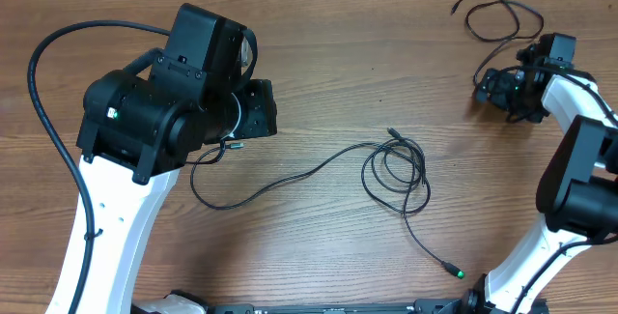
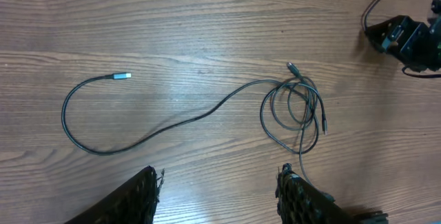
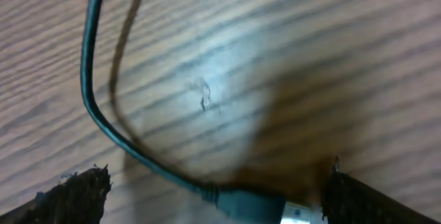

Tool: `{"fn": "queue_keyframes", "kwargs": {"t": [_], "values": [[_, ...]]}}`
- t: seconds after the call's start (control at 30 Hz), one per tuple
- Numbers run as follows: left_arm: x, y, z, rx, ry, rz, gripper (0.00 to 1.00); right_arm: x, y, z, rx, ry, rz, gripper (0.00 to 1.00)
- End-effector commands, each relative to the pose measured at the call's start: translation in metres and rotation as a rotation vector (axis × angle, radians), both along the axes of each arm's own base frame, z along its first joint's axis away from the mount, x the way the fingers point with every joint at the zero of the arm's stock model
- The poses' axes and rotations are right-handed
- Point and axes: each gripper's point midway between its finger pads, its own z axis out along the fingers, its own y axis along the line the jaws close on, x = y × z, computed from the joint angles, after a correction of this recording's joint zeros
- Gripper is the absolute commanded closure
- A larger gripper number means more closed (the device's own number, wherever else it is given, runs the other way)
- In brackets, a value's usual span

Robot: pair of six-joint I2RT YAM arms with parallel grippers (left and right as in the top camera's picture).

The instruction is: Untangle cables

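A long thin black cable (image 1: pixel 290 174) lies across the middle of the wooden table and is wound into tangled loops (image 1: pixel 396 171). Its tail runs to a plug (image 1: pixel 452 270) near the front. In the left wrist view its silver plug (image 2: pixel 122 76) lies at the left and the loops (image 2: pixel 293 110) at the right. My left gripper (image 2: pixel 219 182) is open and empty above the table, short of the cable. A second thin cable (image 1: pixel 494 14) lies at the back right. My right gripper (image 3: pixel 217 182) is open low over the table, with that cable's plug (image 3: pixel 251 202) between its fingers.
The left arm's thick black hose (image 1: pixel 43 72) arcs over the table's left side. The right arm (image 1: pixel 579 159) stands along the right edge. The right gripper also shows in the left wrist view (image 2: pixel 406 38) at the top right.
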Motion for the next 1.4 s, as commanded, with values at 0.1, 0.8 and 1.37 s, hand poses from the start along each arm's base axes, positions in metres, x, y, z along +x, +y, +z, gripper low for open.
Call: {"fn": "queue_keyframes", "kwargs": {"t": [0.1,0.8,1.37], "values": [[0.003,-0.002,0.003,-0.007,-0.011,-0.015,0.43,0.007,0.015,-0.008,0.035,-0.026,0.090,0.15],[0.004,-0.003,0.004,-0.009,-0.018,-0.015,0.41,0.009,0.114,-0.013,0.264,-0.020,0.285,0.76],[0.007,-0.003,0.005,-0.011,-0.029,-0.013,0.39,0.123,0.127,0.089,0.513,-0.448,-0.032,0.69]]}}
